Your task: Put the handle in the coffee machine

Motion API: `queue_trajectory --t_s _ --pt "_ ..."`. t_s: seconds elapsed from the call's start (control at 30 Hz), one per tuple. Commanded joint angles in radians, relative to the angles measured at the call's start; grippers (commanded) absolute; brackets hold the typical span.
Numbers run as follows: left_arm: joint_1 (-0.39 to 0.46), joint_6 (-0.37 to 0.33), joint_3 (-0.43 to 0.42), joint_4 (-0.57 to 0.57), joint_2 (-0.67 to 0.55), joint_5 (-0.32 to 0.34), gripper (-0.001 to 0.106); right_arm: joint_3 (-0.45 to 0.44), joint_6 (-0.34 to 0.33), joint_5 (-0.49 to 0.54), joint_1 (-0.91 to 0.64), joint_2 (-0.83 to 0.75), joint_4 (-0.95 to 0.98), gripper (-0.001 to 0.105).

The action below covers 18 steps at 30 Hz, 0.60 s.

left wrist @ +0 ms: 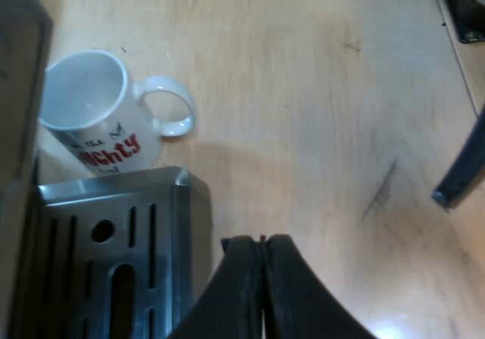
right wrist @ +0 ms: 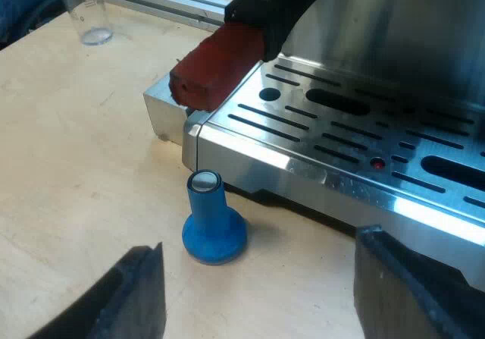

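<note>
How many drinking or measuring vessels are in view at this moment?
2. A white mug stands on the table beside the machine's drip tray; a clear measuring glass stands on the table beyond the red-ended handle. Others may be hidden.

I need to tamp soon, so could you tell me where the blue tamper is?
In the right wrist view the blue tamper stands on the table, close beside the machine's drip tray, near the handle's red end, ahead of the right gripper.

The mug (left wrist: 85,105) bears red lettering that reads "ighty", under smaller grey letters that cannot be read.
</note>
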Motion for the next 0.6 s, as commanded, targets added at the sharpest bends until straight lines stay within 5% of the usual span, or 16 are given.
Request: queue_trajectory --t_s 0.03,0.27,0.6 --pt "-0.002 -0.009 -0.004 0.016 -0.029 0.007 0.001 -0.008 -0.015 -0.001 0.002 -0.003 -0.007 0.057" --pt "-0.002 -0.027 -0.004 0.041 -0.109 -0.048 0.001 -0.011 -0.015 -0.001 0.002 -0.003 -0.007 0.057" --pt "0.083 -0.205 -0.004 0.082 -0.271 -0.084 0.001 -0.143 -0.015 -0.122 -0.042 -0.003 0.187 0.057"
